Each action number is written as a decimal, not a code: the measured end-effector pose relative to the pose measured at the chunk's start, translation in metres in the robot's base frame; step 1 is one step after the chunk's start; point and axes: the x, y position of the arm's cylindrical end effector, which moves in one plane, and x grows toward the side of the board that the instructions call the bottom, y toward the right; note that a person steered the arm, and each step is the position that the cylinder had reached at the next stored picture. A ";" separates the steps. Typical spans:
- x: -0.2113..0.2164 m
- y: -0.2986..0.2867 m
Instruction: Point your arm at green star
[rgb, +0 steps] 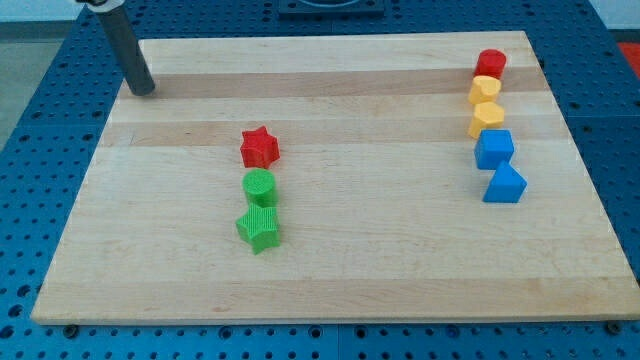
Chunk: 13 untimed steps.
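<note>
While my tip (143, 90) is sitting at the surface (400, 260) top-left corner, the green star (259, 229) is lying well apart, down-right; pointing not yet done. No claw fitted, state can't tell.

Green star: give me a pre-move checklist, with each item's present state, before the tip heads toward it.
1. Target in view: green star lies near the board's bottom centre, unobstructed. Ok.
2. My tip located: at the board's top left corner, far from every block. Ok.
3. Straight path to the star: runs diagonally over bare wooden board, touching no block. Ok.
4. Neighbour risk: green cylinder sits right above the star, apparently touching it, with the red star above that; coming from the view's left avoids both. Ok.
5. Right-hand column of red, yellow and blue blocks: well off the path. Ok.
6. Tip height over the board: cannot tell.
</note>
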 end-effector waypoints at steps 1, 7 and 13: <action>0.015 -0.008; 0.076 0.028; 0.200 0.071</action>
